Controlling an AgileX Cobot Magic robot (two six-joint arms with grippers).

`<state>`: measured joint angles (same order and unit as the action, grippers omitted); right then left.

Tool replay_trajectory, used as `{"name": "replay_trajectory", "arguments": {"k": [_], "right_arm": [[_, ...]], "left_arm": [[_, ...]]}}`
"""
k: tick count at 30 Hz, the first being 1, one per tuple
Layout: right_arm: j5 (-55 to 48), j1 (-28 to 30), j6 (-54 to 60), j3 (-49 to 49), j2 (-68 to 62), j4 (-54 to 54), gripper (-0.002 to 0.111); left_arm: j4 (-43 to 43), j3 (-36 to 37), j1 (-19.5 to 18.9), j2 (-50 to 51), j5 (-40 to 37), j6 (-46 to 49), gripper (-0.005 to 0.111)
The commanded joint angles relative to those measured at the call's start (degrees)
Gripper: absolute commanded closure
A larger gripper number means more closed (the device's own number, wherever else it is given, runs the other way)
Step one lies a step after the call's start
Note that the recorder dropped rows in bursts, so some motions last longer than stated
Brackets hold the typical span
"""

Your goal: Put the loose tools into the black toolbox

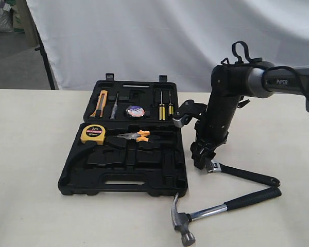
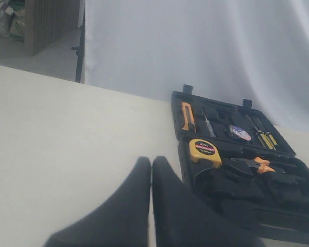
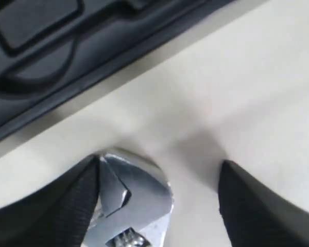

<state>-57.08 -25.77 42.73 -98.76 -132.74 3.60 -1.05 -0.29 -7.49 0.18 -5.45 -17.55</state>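
From outside we see the open toolbox (image 1: 144,165) on the bench (image 1: 31,154), with the right pincer (image 1: 203,163) pointing down just beside its right edge, at the head of a wrench (image 1: 247,175) and near a hammer (image 1: 216,210). In the left wrist view, the left pincer (image 2: 151,162) has its fingers together, and the toolbox (image 2: 247,203) lies ahead, apart from it. In the right wrist view, we find the fingers spread, one touching the wrench (image 3: 134,206), with the toolbox (image 3: 41,51) rim close beyond.

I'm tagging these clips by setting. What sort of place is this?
Probably a robot lab or test bench rather than a real workshop: a plain pale table backed by a hung white sheet, a robot arm working over it, and a black toolbox staged beside a loose hammer.
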Motion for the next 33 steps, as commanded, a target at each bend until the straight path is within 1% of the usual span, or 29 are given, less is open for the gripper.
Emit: {"name": "replay_trajectory", "arguments": {"k": [1,4,6,10,15,21,26,30,33], "right_arm": [[5.11,0.22,-1.08,0.87,-2.32,-2.18,0.050],[7.58,0.22,-3.01,0.87,-2.32,-2.18,0.053],[8.40,0.22,-6.54,0.87,-2.32,-2.18,0.053],[7.11,0.22,-10.86,0.87,-2.32,-2.65,0.052],[4.02,0.22,-11.83,0.87,-1.38,-3.07,0.052],[3.16,0.51,-12.38,0.87,3.36,0.03,0.052],[0.91,1.17,-12.71,1.57,5.49,0.47,0.052],[5.28,1.17,-12.71,6.25,5.62,0.39,0.052],[11.93,1.17,-12.71,11.24,5.62,0.39,0.052]], "left_arm": [[-0.25,-0.15,-1.45,-0.18,0.41,-0.27,0.106],[-0.25,-0.15,-1.45,-0.18,0.41,-0.27,0.106],[-0.25,-0.15,-1.45,-0.18,0.41,-0.27,0.106],[-0.25,-0.15,-1.45,-0.18,0.41,-0.27,0.106],[-0.25,-0.15,-1.45,-0.18,0.41,-0.27,0.106],[-0.25,-0.15,-1.45,-0.18,0.41,-0.27,0.106],[-0.25,-0.15,-1.45,-0.18,0.41,-0.27,0.106],[-0.25,-0.15,-1.45,-0.18,0.41,-0.27,0.106],[-0.25,-0.15,-1.45,-0.18,0.41,-0.27,0.106]]}}
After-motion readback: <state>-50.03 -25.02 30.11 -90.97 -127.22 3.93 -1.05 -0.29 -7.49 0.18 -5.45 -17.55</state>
